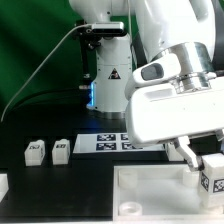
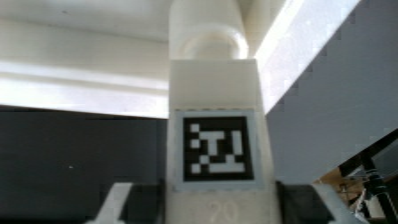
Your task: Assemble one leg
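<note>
Wrist view: leg (image 2: 215, 95), a white block with its tag (image 2: 217, 150) square to the lens. The gripper (image 2: 210, 208) is clenched on it, fingers (image 2: 119, 205) pressed to both sides. Rounded end of the leg points away from the gripper.

Exterior view: same leg is seen at the tray (image 1: 150, 195), by its corner on the exterior view's right; contact with the tray cannot be told. Two spare legs (image 1: 37, 150) (image 1: 62, 149) stand on the black tabletop (image 1: 70, 195), well apart from the tray toward the exterior view's left. Marker board (image 1: 112, 143) lies flat just behind the tray.
</note>
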Action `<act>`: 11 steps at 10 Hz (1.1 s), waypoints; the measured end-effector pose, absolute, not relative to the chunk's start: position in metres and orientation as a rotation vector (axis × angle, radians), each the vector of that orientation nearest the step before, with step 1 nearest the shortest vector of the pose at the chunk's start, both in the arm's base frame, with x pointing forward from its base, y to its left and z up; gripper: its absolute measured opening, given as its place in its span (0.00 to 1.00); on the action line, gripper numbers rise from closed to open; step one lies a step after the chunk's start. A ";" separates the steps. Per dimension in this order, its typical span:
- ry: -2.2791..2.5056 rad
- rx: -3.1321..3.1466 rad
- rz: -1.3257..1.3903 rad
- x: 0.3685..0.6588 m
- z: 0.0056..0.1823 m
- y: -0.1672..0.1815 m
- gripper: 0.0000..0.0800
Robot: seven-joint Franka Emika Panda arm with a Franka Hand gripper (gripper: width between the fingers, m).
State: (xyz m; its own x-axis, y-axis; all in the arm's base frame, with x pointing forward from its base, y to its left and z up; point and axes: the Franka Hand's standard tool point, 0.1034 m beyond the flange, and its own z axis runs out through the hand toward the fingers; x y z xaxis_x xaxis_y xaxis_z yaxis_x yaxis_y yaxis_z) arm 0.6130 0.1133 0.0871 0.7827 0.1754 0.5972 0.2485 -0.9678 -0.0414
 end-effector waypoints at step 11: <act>-0.347 -2.864 -0.892 0.611 0.084 0.114 0.81</act>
